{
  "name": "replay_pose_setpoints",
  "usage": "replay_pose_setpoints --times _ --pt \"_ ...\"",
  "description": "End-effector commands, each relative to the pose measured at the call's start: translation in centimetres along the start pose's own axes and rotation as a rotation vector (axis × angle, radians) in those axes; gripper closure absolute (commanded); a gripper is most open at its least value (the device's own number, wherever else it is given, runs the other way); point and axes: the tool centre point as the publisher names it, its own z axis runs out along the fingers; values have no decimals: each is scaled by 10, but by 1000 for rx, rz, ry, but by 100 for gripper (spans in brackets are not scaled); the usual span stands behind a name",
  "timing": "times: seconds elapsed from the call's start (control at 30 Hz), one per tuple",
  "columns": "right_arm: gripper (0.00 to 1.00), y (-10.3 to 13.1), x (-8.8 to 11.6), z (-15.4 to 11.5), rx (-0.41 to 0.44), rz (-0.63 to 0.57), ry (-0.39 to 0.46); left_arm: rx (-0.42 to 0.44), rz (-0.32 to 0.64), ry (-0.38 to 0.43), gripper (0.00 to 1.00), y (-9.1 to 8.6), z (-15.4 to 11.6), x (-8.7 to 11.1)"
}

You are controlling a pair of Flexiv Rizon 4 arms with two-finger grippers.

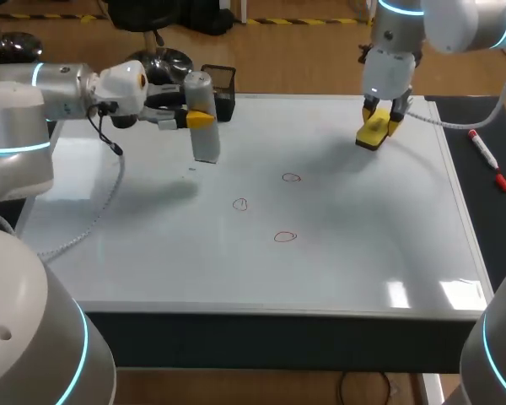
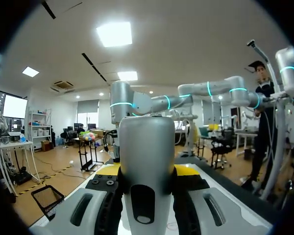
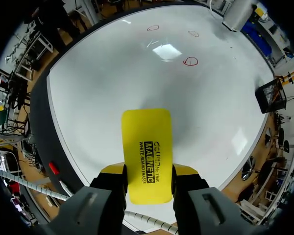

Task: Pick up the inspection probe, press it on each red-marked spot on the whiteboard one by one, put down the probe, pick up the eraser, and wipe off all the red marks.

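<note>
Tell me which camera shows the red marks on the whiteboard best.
The head view: all three red marks lie unobstructed on the whiteboard. The right wrist view shows them too, small and far ahead of the eraser. The left wrist view shows none, with the probe in front.

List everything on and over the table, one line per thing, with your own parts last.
whiteboard: one, white, covers most of the table.
red marks: three, red rings, near the whiteboard's middle.
inspection probe: one, grey-white, upright over the whiteboard's far left part.
eraser: one, yellow, over the whiteboard's far right part.
marker: one, red and white, on the dark surface right of the whiteboard.
mesh basket: one, black, at the whiteboard's far edge behind the probe.
left gripper: one, yellow-tipped, shut on the inspection probe.
right gripper: one, yellow-tipped, shut on the eraser.
</note>
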Motion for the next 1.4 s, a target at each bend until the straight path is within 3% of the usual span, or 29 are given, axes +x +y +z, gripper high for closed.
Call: replay_pose_setpoints --times 0.03,0.4,1.4 --pt "100 0 1 -2 3 -1 3 6 2 -26 100 -2 7 16" --pt "100 0 1 -2 3 -1 3 38 -31 34 100 16 34 50" --pt "100 0 1 -2 3 -1 3 55 -44 104 100 65 57 57"
